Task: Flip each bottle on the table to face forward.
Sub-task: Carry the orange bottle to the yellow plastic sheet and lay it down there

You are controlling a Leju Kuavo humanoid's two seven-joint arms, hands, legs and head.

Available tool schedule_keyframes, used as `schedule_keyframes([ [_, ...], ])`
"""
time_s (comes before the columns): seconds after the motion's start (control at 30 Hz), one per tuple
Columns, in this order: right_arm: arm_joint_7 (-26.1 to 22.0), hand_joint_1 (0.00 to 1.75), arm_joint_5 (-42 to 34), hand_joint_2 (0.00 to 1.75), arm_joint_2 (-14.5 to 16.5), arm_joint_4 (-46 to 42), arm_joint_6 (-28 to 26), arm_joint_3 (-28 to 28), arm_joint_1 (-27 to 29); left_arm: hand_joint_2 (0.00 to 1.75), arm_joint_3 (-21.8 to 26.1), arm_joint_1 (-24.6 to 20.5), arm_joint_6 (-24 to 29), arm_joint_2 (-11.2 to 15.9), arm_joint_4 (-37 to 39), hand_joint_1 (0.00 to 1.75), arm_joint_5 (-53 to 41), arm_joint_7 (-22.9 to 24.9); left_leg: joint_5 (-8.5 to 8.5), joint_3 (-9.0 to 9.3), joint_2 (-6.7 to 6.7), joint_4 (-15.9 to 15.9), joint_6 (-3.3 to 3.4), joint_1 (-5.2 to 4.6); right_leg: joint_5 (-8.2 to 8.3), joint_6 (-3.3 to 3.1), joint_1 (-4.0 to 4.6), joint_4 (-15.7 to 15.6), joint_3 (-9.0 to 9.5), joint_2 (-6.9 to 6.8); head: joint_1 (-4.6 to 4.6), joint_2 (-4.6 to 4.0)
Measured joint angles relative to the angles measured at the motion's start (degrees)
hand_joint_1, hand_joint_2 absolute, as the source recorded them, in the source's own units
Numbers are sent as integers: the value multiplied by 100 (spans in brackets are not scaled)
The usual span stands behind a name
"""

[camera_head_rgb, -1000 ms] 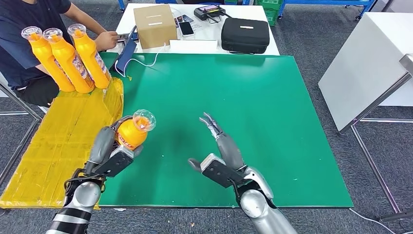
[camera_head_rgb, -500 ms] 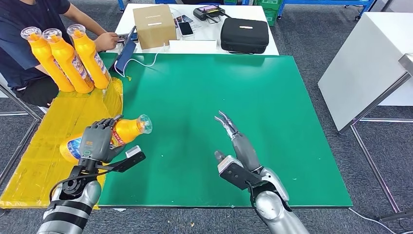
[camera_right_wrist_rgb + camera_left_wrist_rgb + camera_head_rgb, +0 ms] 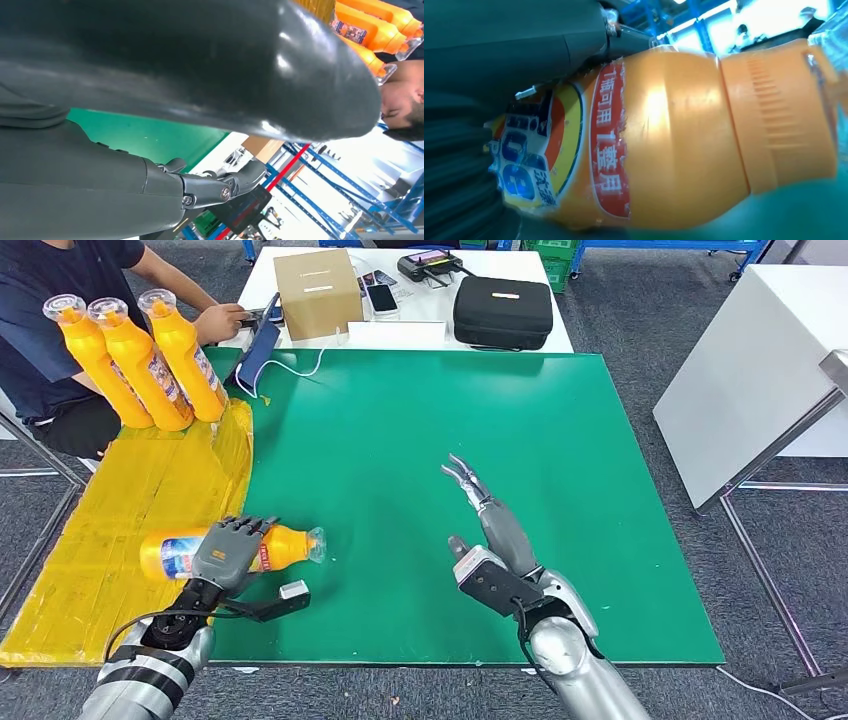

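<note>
Left hand [image 3: 222,552]: fingers wrapped over the lying bottle [image 3: 182,550], holding it on its side, cap past the fingertips toward the green tabletop [image 3: 600,490].
Right hand [image 3: 490,540]: fingers spread wide, holding nothing, above the tabletop.
Beyond the left fingers: three upright bottles [image 3: 140,360] on the yellow sheet [image 3: 90,540].

Bottle [image 3: 664,135] red label band reads "1瓶可用1整月".

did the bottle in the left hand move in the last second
Yes. The bottle in the left hand tipped from raised to lying across the yellow sheet edge.
</note>
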Motion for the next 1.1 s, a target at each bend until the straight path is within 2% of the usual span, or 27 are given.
schedule_keyframes([
  [0.03,-8,0,-14,0,-10,11,12,1,-18,175,-39,-62,-86,11,115,175,99,-149,0,2,-5,0,0,0,-1,0,0,0,5,-2,-1,0],
  [0.17,-27,0,-34,0,-38,70,42,4,-86,0,-129,-281,-285,110,449,0,430,-563,-1,15,-11,-1,-2,0,-3,-1,1,0,20,-3,-2,0],
  [0.47,-39,0,-49,0,-109,199,52,3,-133,0,-207,-325,-292,361,604,0,822,-866,6,25,-10,-2,-9,1,-2,-3,2,6,23,-3,-1,0],
  [0.77,-47,0,-50,0,-125,252,56,-3,-133,0,-209,-208,-494,501,483,0,1215,-999,6,23,-10,-2,-9,1,-2,-3,1,6,22,-3,-1,0],
  [0.9,-46,0,16,0,-125,257,54,-5,-101,0,-121,-91,-350,485,306,0,1529,-960,6,24,-8,-1,-9,1,-1,-4,1,6,15,-1,-1,0],
  [1.0,-44,0,214,0,-122,226,-43,-14,43,0,190,155,-400,300,-109,0,2619,-1382,6,21,-5,0,-9,1,-1,-4,1,6,7,0,-1,0],
  [1.1,-100,0,629,0,-62,103,-362,-58,282,0,723,476,-1271,-63,-967,0,4500,-2011,6,8,-8,1,-9,0,-2,-3,-1,6,1,-2,0,0],
])
